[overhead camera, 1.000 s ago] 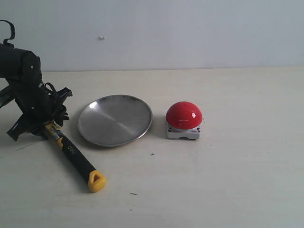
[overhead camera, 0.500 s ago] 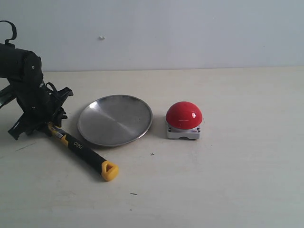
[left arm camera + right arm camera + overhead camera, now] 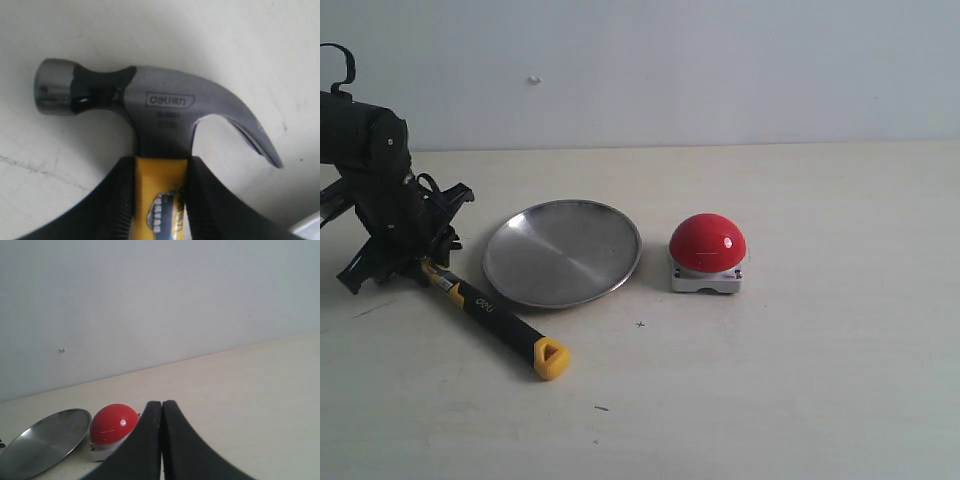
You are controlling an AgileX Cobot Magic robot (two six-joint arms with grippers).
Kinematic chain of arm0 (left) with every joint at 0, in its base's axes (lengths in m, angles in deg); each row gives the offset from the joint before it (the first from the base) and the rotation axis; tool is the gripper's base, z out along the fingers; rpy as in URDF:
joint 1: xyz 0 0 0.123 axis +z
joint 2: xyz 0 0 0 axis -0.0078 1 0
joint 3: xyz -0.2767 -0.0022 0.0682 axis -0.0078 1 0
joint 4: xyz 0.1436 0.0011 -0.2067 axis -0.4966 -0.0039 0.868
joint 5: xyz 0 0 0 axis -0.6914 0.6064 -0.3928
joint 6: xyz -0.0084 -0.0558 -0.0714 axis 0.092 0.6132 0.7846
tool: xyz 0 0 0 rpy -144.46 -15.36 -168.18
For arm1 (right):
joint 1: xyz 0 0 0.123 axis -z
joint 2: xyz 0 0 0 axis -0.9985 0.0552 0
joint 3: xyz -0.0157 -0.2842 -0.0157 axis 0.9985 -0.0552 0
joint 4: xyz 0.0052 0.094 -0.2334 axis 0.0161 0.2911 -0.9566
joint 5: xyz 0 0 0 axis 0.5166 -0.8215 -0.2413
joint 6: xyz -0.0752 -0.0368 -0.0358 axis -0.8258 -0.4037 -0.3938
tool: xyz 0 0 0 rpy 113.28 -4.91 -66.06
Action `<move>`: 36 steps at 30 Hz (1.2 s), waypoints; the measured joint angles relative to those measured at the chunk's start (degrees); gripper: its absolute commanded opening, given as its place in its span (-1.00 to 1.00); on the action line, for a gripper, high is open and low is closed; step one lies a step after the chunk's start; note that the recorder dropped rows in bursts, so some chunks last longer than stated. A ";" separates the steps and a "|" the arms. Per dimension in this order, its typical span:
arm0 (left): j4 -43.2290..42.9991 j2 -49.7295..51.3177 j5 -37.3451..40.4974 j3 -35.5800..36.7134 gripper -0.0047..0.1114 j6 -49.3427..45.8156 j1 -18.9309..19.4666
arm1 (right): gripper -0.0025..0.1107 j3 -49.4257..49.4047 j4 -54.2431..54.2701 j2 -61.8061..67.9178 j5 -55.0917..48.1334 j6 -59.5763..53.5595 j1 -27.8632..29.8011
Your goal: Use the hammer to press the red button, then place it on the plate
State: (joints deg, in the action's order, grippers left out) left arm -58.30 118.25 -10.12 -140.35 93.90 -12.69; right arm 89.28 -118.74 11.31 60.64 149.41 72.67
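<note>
The hammer (image 3: 495,320) lies on the table at the left, its black handle running to a yellow end cap toward the front. My left gripper (image 3: 420,265) is shut on its yellow neck (image 3: 160,195), just below the dark metal head (image 3: 150,107). The silver plate (image 3: 562,252) sits to the right of the hammer. Further right stands the red button (image 3: 707,243) on its grey base. The right arm does not show in the exterior view. In its wrist view my right gripper (image 3: 161,407) is shut with nothing between the fingers, and the red button (image 3: 113,424) and plate (image 3: 45,442) lie ahead of it.
A pale wall (image 3: 720,70) closes off the back of the beige table (image 3: 800,380). A faint dark scuff (image 3: 365,308) marks the table near the left edge.
My left gripper has closed on the hammer's neck. The handle has swung so its yellow end cap now lies further right and nearer the plate. It has not moved in the last half second.
</note>
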 measured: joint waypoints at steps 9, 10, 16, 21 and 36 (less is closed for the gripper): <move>-0.07 0.00 0.00 0.00 -0.54 0.00 0.00 | -0.96 0.00 0.00 0.00 0.00 0.00 0.00; -0.07 0.00 0.00 0.00 -0.54 0.00 0.00 | -0.96 0.00 0.00 0.00 0.00 0.00 0.00; -0.12 0.00 -0.12 0.00 -0.54 0.55 0.00 | -0.96 0.00 0.00 0.00 0.00 0.00 0.00; -0.12 0.04 -0.65 0.00 -0.54 1.47 0.00 | -0.96 0.00 0.00 0.00 0.00 0.00 0.00; -4.53 0.58 0.02 -0.32 -0.54 -21.87 1.15 | -0.96 0.00 0.00 0.00 0.00 0.00 0.00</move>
State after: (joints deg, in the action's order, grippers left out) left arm -62.83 118.83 -10.10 -140.67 72.02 -11.54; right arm 89.28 -118.74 11.31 60.64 149.41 72.67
